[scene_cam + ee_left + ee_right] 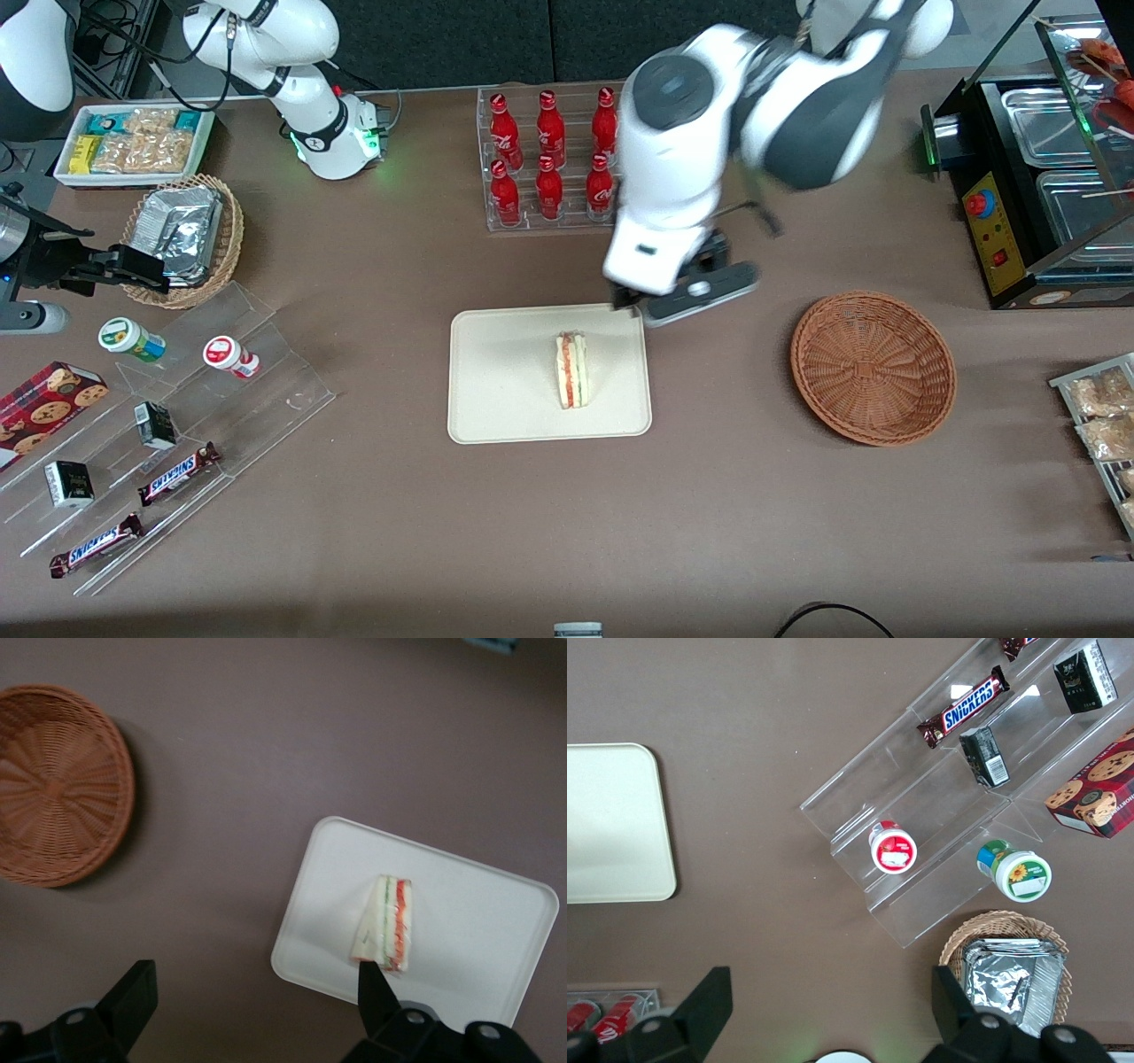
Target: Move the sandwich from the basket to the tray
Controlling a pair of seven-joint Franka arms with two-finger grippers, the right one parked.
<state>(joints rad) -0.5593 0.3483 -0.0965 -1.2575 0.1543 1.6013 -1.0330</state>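
- Resting on the tray [496, 408]: the sandwich [572, 369], standing upright, cut edge with red, white and green layers showing, toward the tray's end nearest the basket.
- Basket [873, 368]: reddish-brown wicker, nothing in it, on the table toward the working arm's end, well apart from the tray.
- Gripper [257, 997]: fingers spread wide and released, holding nothing; it hangs above the tray's edge farther from the front camera, clear of the sandwich.
- Task status, judged: placement looks done; only withdrawal remains.
- Risk: one fingertip [372, 988] lines up, from high above, with the end of the sandwich in the wrist view; a low sideways retreat could clip the wedge and drag it, or nudge the light tray.
- Risk: bottles [549, 155] stand near the arm; a wide swing could topple them.
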